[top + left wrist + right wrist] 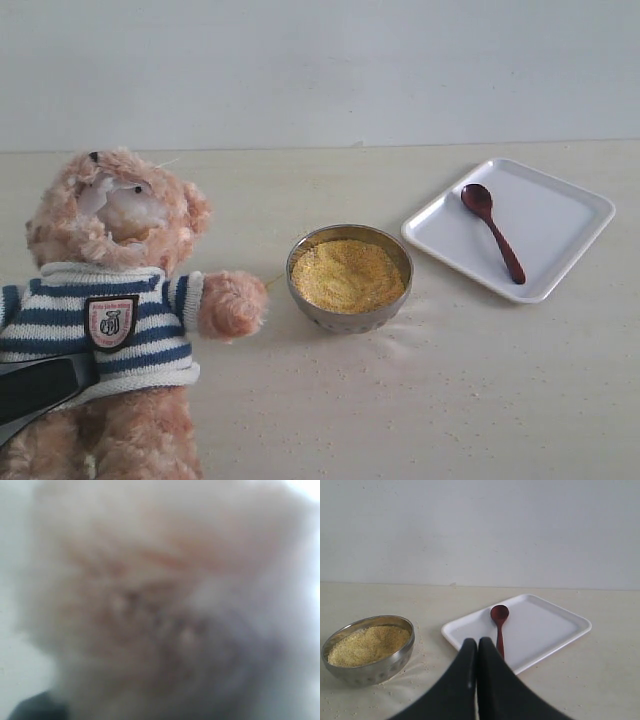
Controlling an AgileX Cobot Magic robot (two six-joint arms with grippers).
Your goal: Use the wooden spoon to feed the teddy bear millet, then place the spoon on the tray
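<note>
1. Exterior view: got the teddy bear held up over the left of the desk, face tipped back, one paw stretched toward the metal bowl heaped with millet. Down in the corner, dark left hand pressed against its belly, probably to keep it propped upright for feeding. Can't tell whether it's pinching the plush or just leaning on it. Over on the right, wooden spoon lying flat inside the tray, well apart from the bowl. Loose grains scattered beside the bowl, so guessing the scooping part is done, though no promises.
2. Left wrist view: nothing but blurry tan fur, jammed way too close. No reading the grip from here.
3. Right wrist view: right hand squeezed fully closed on nothing, held high, well back from the tray and lined up with the spoon handle. Bowl and millet off to one side, untouched by this hand.
</note>
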